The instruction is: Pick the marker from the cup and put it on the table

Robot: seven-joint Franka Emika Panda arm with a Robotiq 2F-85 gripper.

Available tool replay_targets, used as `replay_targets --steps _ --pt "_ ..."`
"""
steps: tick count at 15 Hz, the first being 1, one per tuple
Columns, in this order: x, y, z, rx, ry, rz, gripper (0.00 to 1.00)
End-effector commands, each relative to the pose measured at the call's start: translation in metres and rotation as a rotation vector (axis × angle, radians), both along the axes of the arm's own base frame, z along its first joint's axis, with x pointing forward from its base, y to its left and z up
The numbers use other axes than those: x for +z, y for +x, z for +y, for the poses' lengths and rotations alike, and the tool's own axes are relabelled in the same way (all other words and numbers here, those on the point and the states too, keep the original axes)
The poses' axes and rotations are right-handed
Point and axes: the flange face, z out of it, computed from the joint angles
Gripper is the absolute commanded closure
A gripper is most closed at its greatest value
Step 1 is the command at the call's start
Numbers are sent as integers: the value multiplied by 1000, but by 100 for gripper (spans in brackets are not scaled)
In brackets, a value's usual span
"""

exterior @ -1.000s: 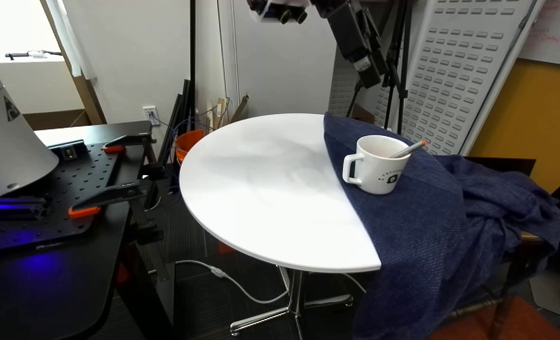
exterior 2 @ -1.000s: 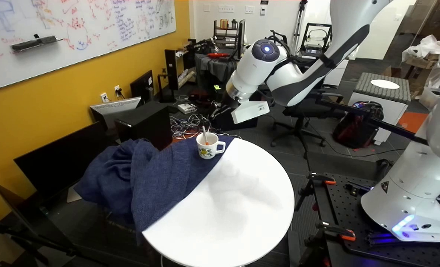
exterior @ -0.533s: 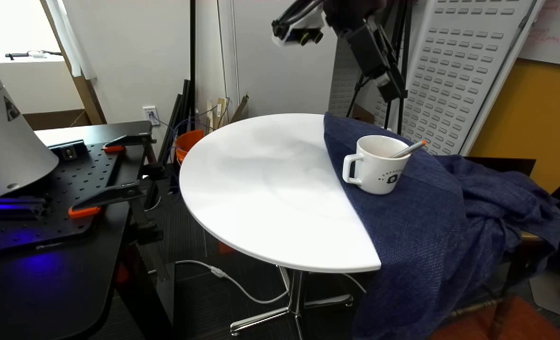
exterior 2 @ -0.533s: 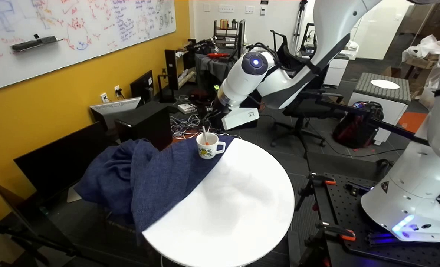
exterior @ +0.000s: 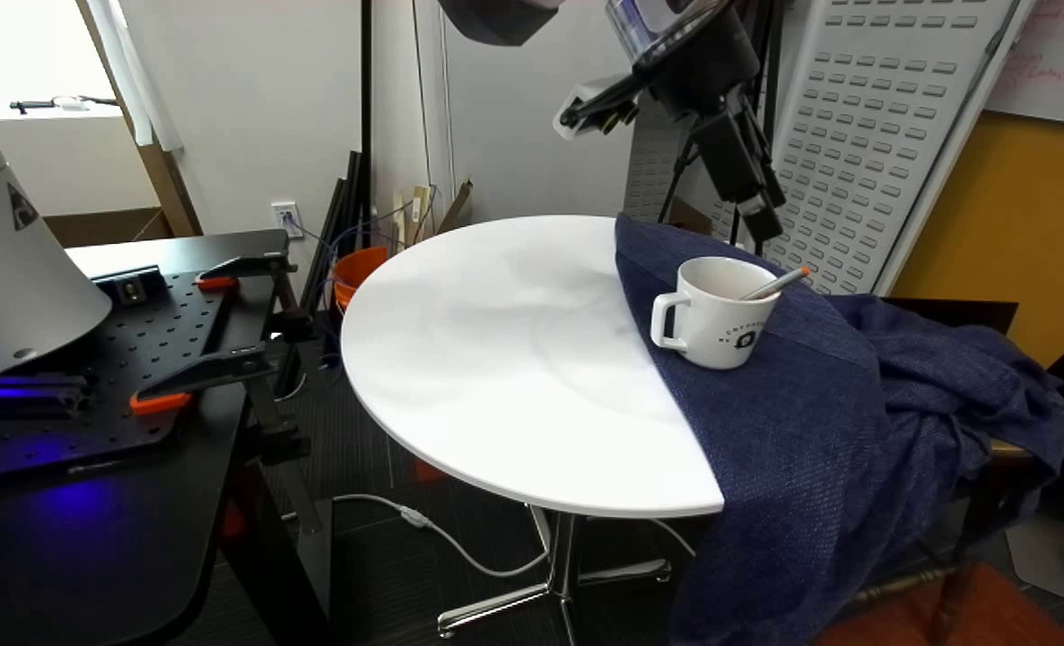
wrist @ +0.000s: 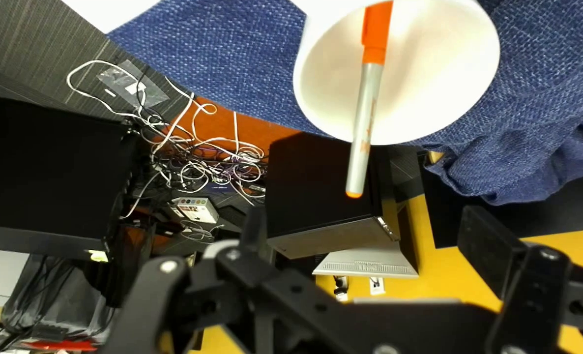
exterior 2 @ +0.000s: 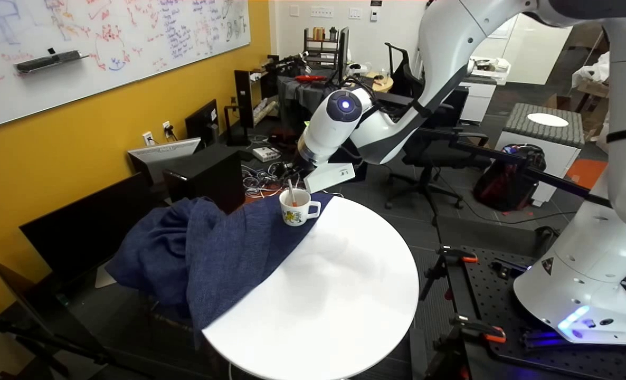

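End effector (wrist: 366,235) hangs, jaws apart, near the lettered cup (exterior: 719,316).

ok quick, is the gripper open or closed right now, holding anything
Gripper: open, holding nothing; the marker leans in the cup.

Both exterior views look down at a slant, from opposite sides, on the round white table (exterior: 496,359), sharing the white mug (exterior: 716,327), the dark blue cloth (exterior: 792,431) and the robot base (exterior: 25,287). In an exterior view the camera faces a slotted panel (exterior: 882,152), the base at left. In an exterior view it looks along the yellow wall (exterior 2: 59,174) and its whiteboard (exterior 2: 133,31), the base at right, the mug smaller; it shares a black box (exterior 2: 205,171) with the wrist view. That view is nearest, looking steeply into the mug, the gripper (wrist: 365,233) across its lower part.
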Motion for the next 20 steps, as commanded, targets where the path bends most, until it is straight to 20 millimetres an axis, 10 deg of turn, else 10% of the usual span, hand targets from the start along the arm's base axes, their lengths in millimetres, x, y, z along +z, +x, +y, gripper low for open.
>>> replay_targets --steps 1,20 --pt "-8 18 -4 -29 -18 -30 0" --pt "-40 43 -17 -64 5 -5 16"
